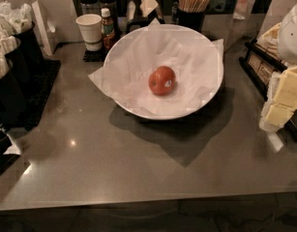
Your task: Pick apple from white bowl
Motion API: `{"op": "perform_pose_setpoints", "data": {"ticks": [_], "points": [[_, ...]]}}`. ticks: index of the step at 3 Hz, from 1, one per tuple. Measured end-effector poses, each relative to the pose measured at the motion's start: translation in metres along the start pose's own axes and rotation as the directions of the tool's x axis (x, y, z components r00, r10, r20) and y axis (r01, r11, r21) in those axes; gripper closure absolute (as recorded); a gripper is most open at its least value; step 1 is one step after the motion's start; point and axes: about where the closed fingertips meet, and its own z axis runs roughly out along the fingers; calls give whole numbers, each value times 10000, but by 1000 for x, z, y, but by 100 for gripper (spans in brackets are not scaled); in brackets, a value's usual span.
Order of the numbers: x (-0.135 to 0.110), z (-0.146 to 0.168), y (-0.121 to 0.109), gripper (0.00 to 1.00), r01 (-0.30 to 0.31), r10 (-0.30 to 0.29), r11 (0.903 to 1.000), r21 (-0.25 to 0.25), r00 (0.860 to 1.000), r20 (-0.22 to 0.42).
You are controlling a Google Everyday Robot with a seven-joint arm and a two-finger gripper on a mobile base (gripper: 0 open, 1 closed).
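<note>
While the gripper is in sight at the right, though whether it is released or clenched cannot be told, the apple [162,80] sits alone mid-bowl on crinkled paper in the white bowl [201,103]. It looks firm, smooth and likely to roll, so grip its widest part from above. The near counter [138,168] lies open; a paper cup [89,30] crowds the far rim.

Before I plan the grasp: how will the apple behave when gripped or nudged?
Round and smooth, the apple probably rolls if nudged. The crinkled paper lining the white bowl may shift underneath. The gripper is in view, but whether it is released or clenched cannot be told.
</note>
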Motion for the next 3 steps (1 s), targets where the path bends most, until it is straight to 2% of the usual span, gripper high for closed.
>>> {"op": "perform_pose_setpoints", "data": {"ticks": [1, 2, 3], "points": [[0, 0, 0, 0, 0, 0, 10000, 0, 10000, 3], [-12, -2, -5, 0, 52, -55, 10000, 63, 9992, 395], [-48, 10, -16, 0, 244, -181, 9989, -402, 9884, 1506]]}}
